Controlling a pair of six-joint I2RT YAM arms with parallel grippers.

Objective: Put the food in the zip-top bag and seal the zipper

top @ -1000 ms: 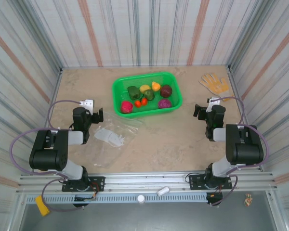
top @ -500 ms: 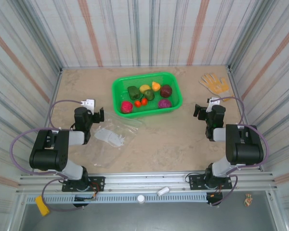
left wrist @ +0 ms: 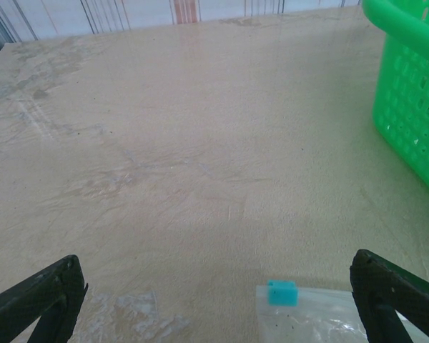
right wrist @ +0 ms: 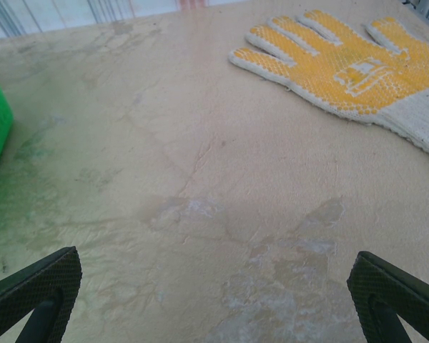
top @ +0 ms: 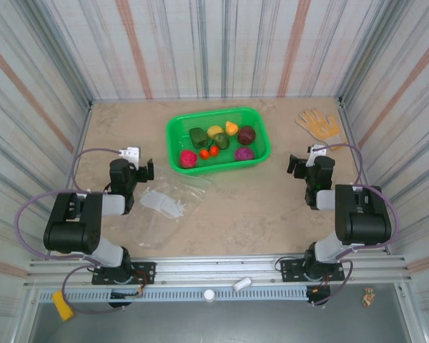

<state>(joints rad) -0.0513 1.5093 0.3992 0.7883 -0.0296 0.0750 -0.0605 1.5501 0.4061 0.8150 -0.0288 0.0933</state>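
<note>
Clear plastic zip-top bag (top: 169, 200) flat on counter (top: 243, 207), just near-right of left end effector (left wrist: 218, 286); blue slider (left wrist: 282, 292) between its wide-apart, empty jaws. Food (top: 218, 141) in green basket (top: 173, 127), far-right. Right end effector (right wrist: 214, 286) apart, farther off.

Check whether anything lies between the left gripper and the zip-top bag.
Nothing visible does: a corner of the zip-top bag, with its blue slider, lies directly before the open left gripper; the green basket stands aside.
</note>
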